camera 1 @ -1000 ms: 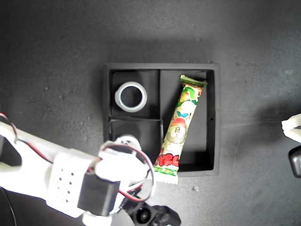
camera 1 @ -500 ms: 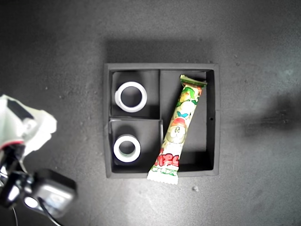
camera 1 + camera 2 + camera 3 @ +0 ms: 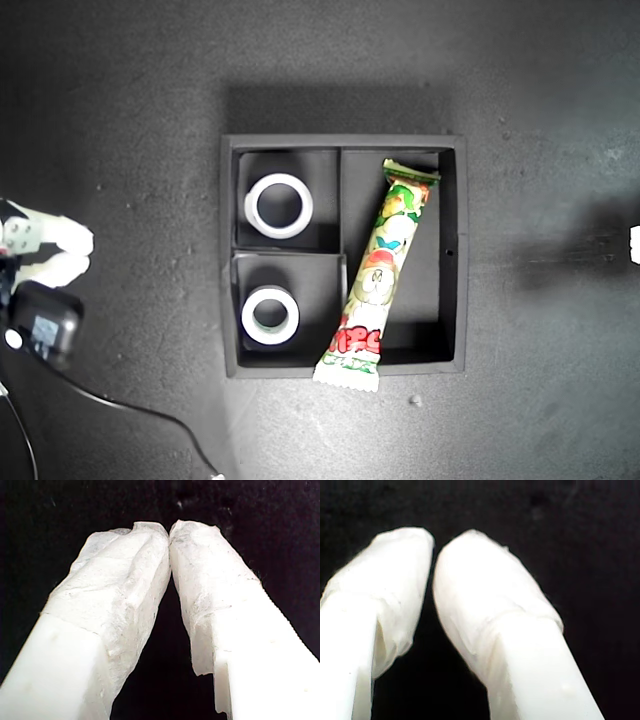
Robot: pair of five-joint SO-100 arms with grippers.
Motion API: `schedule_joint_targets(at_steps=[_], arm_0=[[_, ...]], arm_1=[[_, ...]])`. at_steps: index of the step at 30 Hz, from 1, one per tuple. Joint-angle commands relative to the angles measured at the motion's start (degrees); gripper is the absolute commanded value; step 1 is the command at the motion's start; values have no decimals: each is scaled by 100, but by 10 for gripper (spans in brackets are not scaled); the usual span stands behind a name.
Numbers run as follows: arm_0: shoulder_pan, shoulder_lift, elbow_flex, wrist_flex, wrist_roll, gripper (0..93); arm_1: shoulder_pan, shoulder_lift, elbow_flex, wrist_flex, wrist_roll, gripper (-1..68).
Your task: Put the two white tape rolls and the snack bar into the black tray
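Note:
The black tray sits mid-scene in the exterior view. The larger white tape roll lies flat in its upper small compartment. The smaller white tape roll lies flat in the lower small one. The snack bar lies slanted in the long compartment, its lower crimped end resting over the tray's near wall. My first gripper is shut with nothing between its white padded fingertips. My second gripper is also shut and empty. Both wrist views show only dark surface beyond the fingers.
An arm with a black camera and cable sits at the exterior view's left edge, away from the tray. A white sliver of the other arm shows at the exterior view's right edge. A small crumb lies below the tray.
The arm that hung over the tray's lower small compartment has pulled back to the exterior view's left edge. The smaller roll now lies uncovered in that compartment.

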Motion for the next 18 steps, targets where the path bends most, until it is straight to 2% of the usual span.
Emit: schedule_joint_targets(at_steps=[1,9,18], arm_0=[[35,747,360,-105,-70,1],[79,1143,1090,-510,-97,1],[9,1143,1854,-1046,-167,0]], arm_1=[[149,62,53,-439,-299,-4],[237,62,1230,-1811,-457,-4],[246,62,1274,-1740,-510,-4]])
